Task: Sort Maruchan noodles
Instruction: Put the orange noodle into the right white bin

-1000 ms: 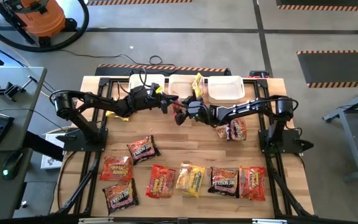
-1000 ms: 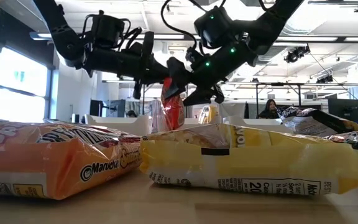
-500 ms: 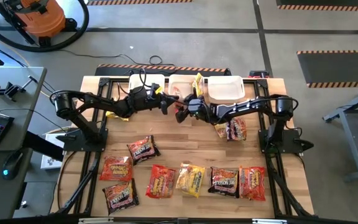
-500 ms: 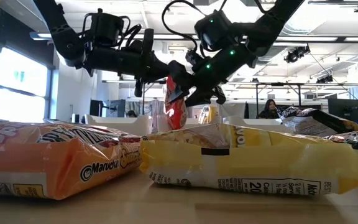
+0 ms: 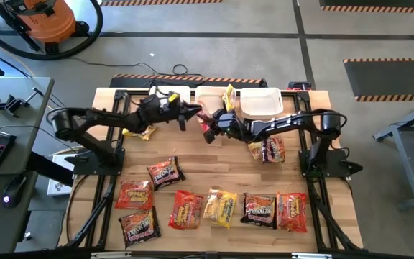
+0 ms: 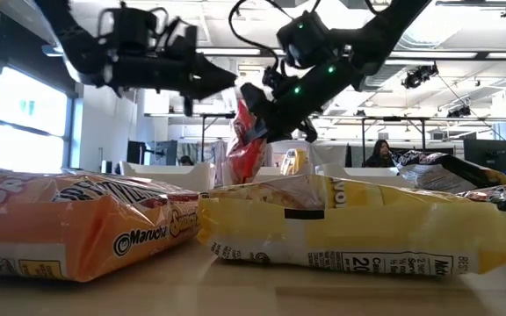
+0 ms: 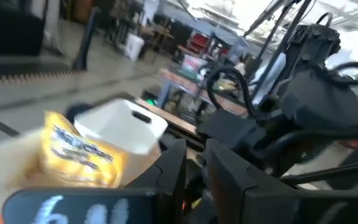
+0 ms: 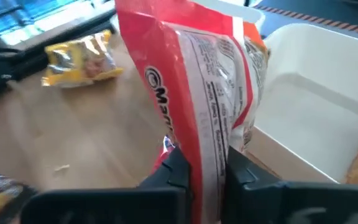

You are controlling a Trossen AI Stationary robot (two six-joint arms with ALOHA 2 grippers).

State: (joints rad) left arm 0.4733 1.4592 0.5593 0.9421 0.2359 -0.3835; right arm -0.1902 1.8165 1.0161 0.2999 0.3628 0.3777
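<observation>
Crinkly plastic fills our nearest row: Maruchan noodles [image 5: 221, 206] lie flat along the front of the table [image 5: 214, 169], red, orange, yellow and dark packets side by side, with two more just behind on the left. We judge each one light and soft, a brittle block inside a slippery wrapper, so a pinch on an edge or sealed end should serve better than a squeeze across the middle.

Farther back, above the middle of the table, our right gripper [image 5: 208, 132] has its fingers pinched on a red packet [image 8: 197, 93], which hangs upright with its printed label facing the wrist camera. Our left gripper [image 5: 185, 113] hovers just beside it, apart from the packet, fingers set narrow and holding nothing.

Beyond them, white bins [image 5: 261, 104] line the back edge, and one yellow packet [image 5: 229, 96] stands in the middle one.
</observation>
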